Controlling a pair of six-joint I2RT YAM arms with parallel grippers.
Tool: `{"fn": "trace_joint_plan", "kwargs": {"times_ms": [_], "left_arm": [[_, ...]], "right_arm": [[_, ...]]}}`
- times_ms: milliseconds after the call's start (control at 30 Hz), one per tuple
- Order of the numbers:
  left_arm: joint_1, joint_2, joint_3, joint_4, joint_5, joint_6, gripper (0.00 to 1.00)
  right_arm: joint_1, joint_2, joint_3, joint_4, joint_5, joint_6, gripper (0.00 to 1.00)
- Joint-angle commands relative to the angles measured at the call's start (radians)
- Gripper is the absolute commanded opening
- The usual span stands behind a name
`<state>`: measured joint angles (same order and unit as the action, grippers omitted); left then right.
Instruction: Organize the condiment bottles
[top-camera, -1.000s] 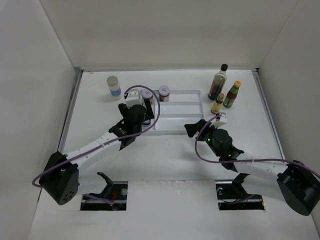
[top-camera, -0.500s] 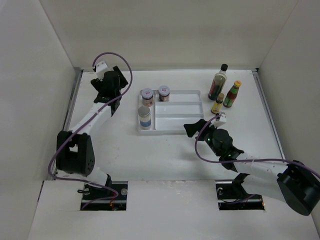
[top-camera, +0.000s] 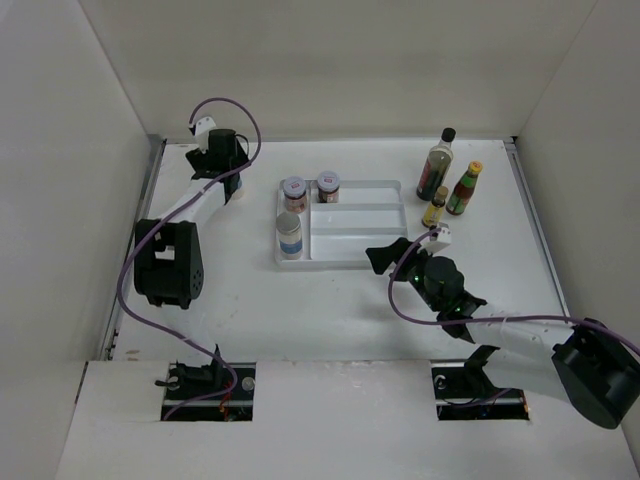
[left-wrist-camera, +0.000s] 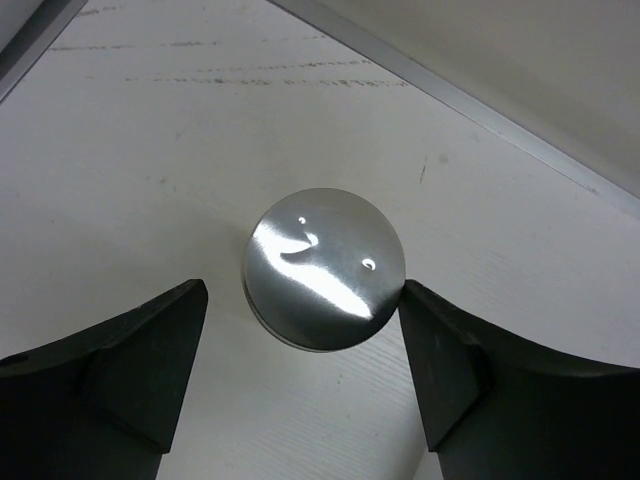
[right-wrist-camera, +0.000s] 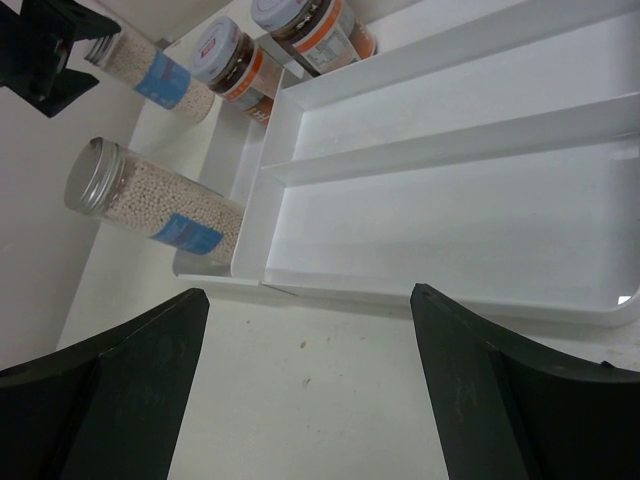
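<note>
A silver-lidded jar (left-wrist-camera: 325, 262) stands on the table at the back left. My left gripper (left-wrist-camera: 303, 295) hangs over it, open; the right finger touches the lid's rim and the left finger stands a little off it. From the top this gripper (top-camera: 227, 168) covers the jar. A second silver-lidded, blue-labelled jar (top-camera: 289, 235) stands in the left compartment of the white tray (top-camera: 360, 240), behind it two reddish-brown spice jars (top-camera: 294, 192) (top-camera: 328, 185). The tall dark bottle (top-camera: 437, 160), red sauce bottle (top-camera: 464, 188) and tiny yellow bottle (top-camera: 435, 207) stand back right. My right gripper (top-camera: 385, 258) is open and empty before the tray.
The tray's long right-hand compartments (right-wrist-camera: 450, 200) hold nothing but one spice jar in the back one. White walls close in the table on the left, back and right, with a metal rail (left-wrist-camera: 480, 105) along the back edge near the left jar.
My left arm has swung from the tray, where it left a jar, to the back left corner and come down over the other silver-lidded jar, jaws narrowing. The right arm has stayed put.
</note>
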<state>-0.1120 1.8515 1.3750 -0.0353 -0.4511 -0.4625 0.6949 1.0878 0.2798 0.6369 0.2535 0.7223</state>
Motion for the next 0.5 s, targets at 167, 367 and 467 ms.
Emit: {"fn": "trace_joint_plan", "kwargs": {"times_ms": [167,367,467], "left_arm": [[0.016,0.003,0.049,0.018,0.0,0.021,0.5],[-0.001,-0.132,-0.043,0.093,-0.049,0.041,0.36],[-0.039,-0.242,-0.089,0.144,-0.093,0.062,0.35]], "right_arm": [[0.005,0.001,0.039,0.06,-0.014,-0.001,0.89],[0.005,-0.003,0.039,0.06,-0.014,-0.001,0.89],[0.007,-0.002,0.039,0.06,-0.014,-0.001,0.89]]}}
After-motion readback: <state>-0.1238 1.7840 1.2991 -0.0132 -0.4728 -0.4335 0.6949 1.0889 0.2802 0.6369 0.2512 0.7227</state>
